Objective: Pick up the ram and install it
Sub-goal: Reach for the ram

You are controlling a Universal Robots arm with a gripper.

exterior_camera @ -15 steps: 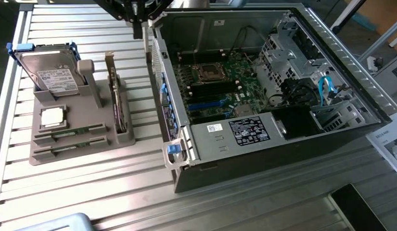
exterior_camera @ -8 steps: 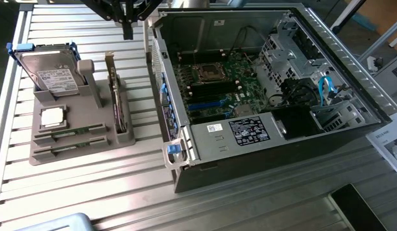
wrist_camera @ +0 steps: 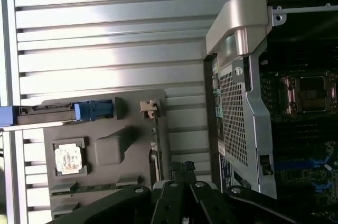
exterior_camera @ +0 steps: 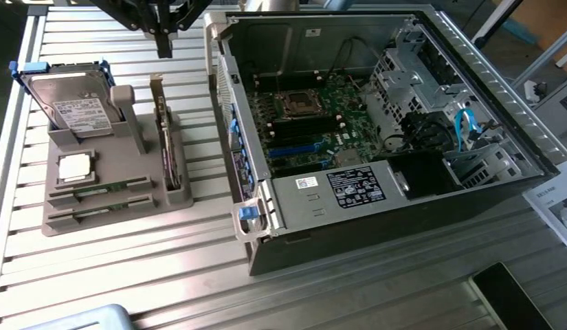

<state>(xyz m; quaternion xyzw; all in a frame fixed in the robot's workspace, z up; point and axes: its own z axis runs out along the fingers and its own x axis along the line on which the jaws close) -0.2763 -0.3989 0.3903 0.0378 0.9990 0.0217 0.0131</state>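
Hovering at 12 o'clock of holder (exterior_camera: 127, 161) with gripper (exterior_camera: 164, 49) pinched together, carrying nothing. Spotting ram (exterior_camera: 107, 188) parked in holder slot, 6 o'clock end, untouched. Open case (exterior_camera: 293, 213) at 3 o'clock. Nothing done yet: pick-up, install left.

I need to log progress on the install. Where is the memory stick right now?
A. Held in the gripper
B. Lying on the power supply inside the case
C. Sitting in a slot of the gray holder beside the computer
C: the green memory stick sits in a low slot of the gray holder, while the gripper hangs shut above the holder with nothing in it.
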